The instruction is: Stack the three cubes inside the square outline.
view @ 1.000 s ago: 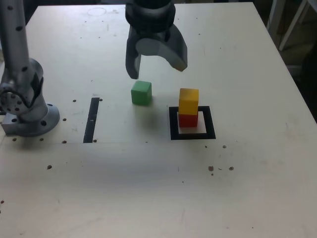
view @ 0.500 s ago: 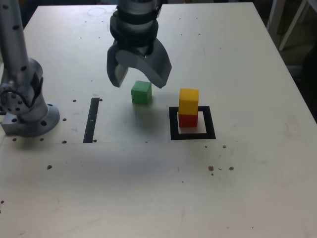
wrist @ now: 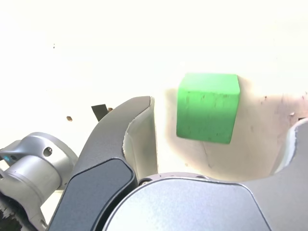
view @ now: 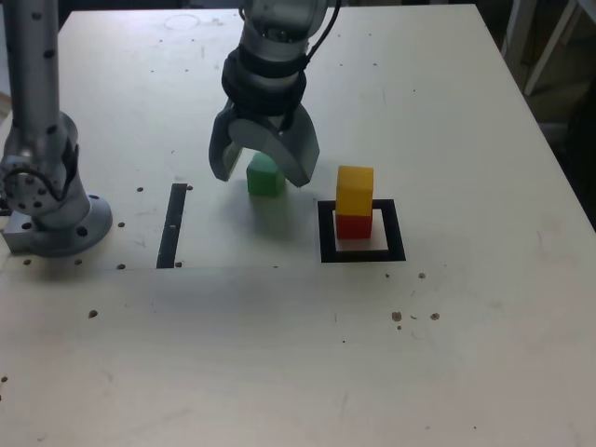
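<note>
Surface (view: 279,354): Pale and flat, speckled with small dark marks; it carries every item, so the cubes can be lifted straight up and set straight down.
Arm base (view: 47,205): Grey column on a round foot at the exterior view's left, well apart from the cubes and clear of the working area.
Claw (view: 264,174): Released, jaws spread wide and pointing down. It straddles the green cube with one jaw on each side. The wrist view shows clear gaps between the jaw faces and the cube, so nothing is grasped. Judged purpose: alignment for a pinch.
Square outline (view: 325,233): Thick black tape frame with a pale centre, to the exterior view's right of the claw. It marks the stacking spot.
Black strip (view: 172,223): Narrow straight tape to the exterior view's left of the green cube; it plays no visible part in the stack.
Yellow cube (view: 355,190): Sits on the red cube, roughly square to it, forming the second tier.
Red cube (view: 353,225): Rests inside the outline as the bottom tier.
Green cube (view: 265,176): Rests on the surface outside the outline, between the jaws; it is the last cube to be added.
Judged progress: Two of three tiers are in place.
</note>
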Controlling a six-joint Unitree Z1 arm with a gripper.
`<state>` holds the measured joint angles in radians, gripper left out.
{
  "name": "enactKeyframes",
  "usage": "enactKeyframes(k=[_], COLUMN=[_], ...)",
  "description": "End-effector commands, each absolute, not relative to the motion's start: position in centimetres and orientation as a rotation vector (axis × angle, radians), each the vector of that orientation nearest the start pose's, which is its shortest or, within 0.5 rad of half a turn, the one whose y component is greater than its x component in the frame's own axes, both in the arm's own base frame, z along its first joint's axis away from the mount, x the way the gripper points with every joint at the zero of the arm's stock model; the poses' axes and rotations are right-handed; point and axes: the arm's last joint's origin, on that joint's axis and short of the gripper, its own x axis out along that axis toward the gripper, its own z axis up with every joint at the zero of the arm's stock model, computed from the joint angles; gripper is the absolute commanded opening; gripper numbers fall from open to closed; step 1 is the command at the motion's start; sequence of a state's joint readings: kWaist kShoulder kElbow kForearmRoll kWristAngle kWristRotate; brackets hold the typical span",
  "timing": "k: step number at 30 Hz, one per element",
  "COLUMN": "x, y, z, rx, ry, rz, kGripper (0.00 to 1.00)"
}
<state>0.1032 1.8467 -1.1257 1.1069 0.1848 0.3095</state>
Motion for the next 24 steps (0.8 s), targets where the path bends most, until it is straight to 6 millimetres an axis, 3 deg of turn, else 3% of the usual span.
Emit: enactKeyframes(k=[1, 7, 18, 24], x=[26.5, 26.8, 27.1, 27.1], y=[3.8, 4.5, 4.8, 4.8], z=[22.0, 20.8, 20.6, 20.8], rx=[0.286, 0.271, 0.276, 0.277], ry=[1.86, 1.879, 1.859, 1.859], rz=[-0.087, -0.088, -0.068, -0.068], kGripper=[0.89, 0.78, 0.29, 0.26])
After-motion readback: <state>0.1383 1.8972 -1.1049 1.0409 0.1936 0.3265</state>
